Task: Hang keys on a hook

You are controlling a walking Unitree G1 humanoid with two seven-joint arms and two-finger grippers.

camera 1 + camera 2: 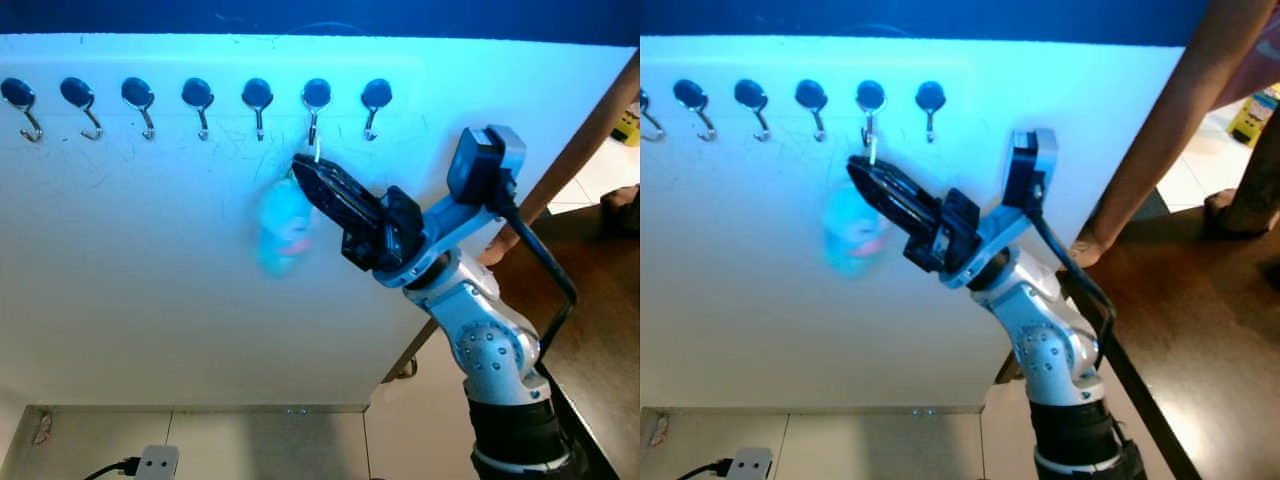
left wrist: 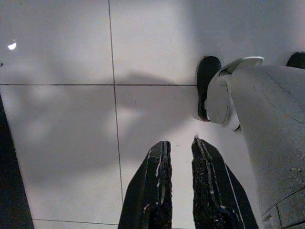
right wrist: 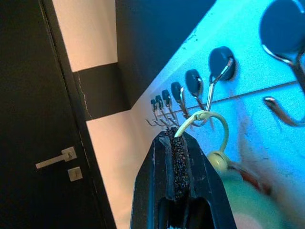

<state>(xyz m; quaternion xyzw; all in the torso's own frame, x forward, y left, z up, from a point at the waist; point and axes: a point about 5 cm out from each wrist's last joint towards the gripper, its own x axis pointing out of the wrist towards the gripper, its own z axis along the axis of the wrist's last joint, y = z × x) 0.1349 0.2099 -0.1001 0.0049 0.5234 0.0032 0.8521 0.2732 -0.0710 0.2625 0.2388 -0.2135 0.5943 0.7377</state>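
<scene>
At the hook row: the keys [image 1: 284, 228] dangle as a blurred turquoise fob against the white board [image 1: 150, 280], below the sixth hook [image 1: 316, 103] counted from the robot's left.
Key loop: a pale ring [image 3: 209, 125] at the top of the fob, held in the gripper's fingertips in front of that hook's metal wire in the right wrist view.
Right gripper [image 1: 303, 167]: reaching up and leftward to the board, its two black fingers pressed together on the pale loop just under the hook.
Hooks: seven round black knobs with silver wire hooks in one line near the board's top edge; the seventh [image 1: 375, 101] sits just right of the gripper's tip.
Left gripper [image 2: 180, 157]: pointing down at a pale tiled floor [image 2: 62, 129], its fingers slightly apart with a narrow gap and nothing between them.
Right of the board: a person's arm [image 1: 1170, 130] leans down to its edge, the hand near the robot's right arm.
Floor below: a white power strip [image 1: 156, 462] with a black cable.
</scene>
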